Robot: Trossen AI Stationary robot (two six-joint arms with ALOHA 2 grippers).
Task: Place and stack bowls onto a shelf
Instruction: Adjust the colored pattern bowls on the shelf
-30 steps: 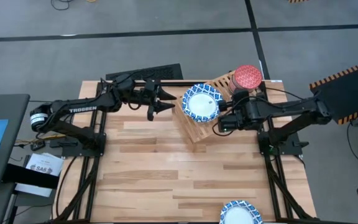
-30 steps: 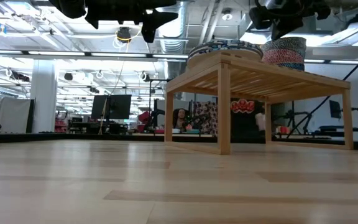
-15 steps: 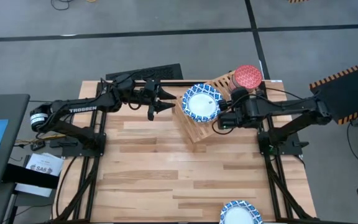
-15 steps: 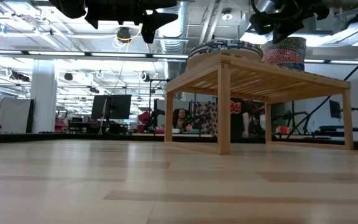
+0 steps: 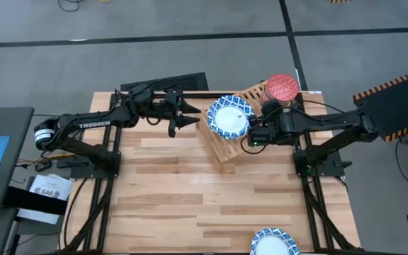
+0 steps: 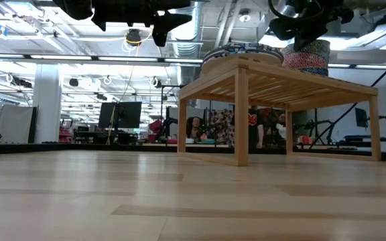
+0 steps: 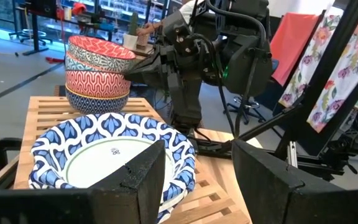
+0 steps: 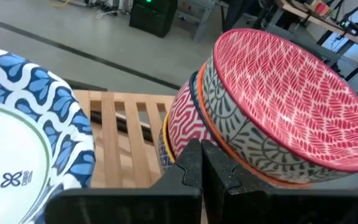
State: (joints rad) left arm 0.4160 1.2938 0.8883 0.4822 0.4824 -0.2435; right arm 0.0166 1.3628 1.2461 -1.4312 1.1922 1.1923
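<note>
- Slatted light-wood shelf (image 5: 227,145) carries a wide blue-and-white bowl (image 5: 229,117) and a stack of small patterned bowls (image 5: 282,88)
- Left gripper (image 5: 183,118) released
- Right gripper (image 5: 250,138) clenched, empty

Left pincer (image 5: 192,119) gaping, right pincer (image 5: 247,140) clamped tight, arms outstretched toward each other.

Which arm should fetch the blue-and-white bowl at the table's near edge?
Right, probably. That bowl lies on the right arm's side, and the right gripper, empty and shut beside the shelf, is nearer. The left gripper hangs open across the shelf.
</note>
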